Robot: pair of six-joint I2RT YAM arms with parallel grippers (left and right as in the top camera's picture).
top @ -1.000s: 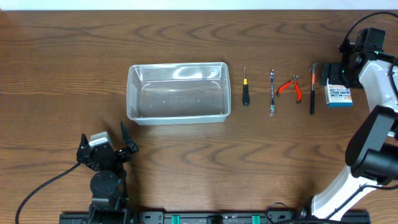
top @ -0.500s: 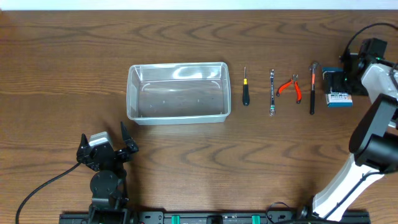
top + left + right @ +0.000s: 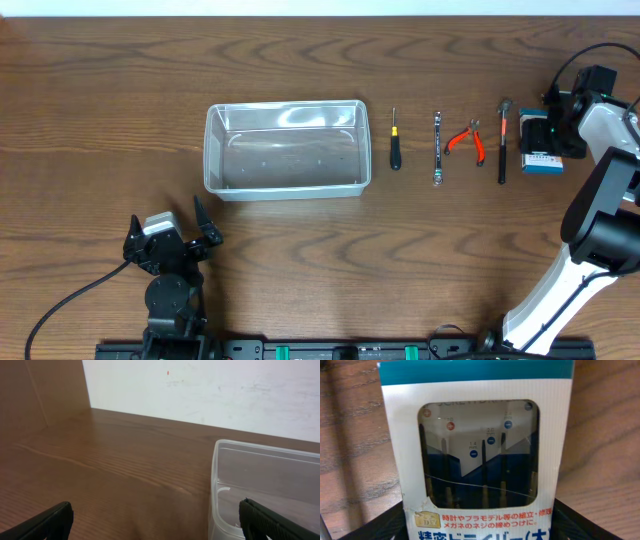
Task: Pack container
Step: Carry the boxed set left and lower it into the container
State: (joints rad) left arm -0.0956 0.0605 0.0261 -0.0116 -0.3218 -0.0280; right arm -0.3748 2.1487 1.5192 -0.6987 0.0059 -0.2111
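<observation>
The container (image 3: 287, 149), a clear plastic bin, stands left of centre and holds nothing; its near corner shows in the left wrist view (image 3: 260, 490). My right gripper (image 3: 546, 133) is down over the small blue-and-white box of precision screwdrivers (image 3: 541, 163) at the far right. In the right wrist view the box (image 3: 480, 450) fills the gap between my fingers, which press on both its sides; it rests on the table. My left gripper (image 3: 170, 236) is open and empty near the front left, short of the bin.
A row of hand tools lies between bin and box: a small black screwdriver (image 3: 395, 142), a wrench (image 3: 438, 148), orange-handled pliers (image 3: 468, 141) and a small hammer (image 3: 502, 140). A white wall runs along the table's far edge (image 3: 210, 390).
My right gripper has come almost straight down over the box, fingers now on either side. The left arm, bin and tools have not moved.
</observation>
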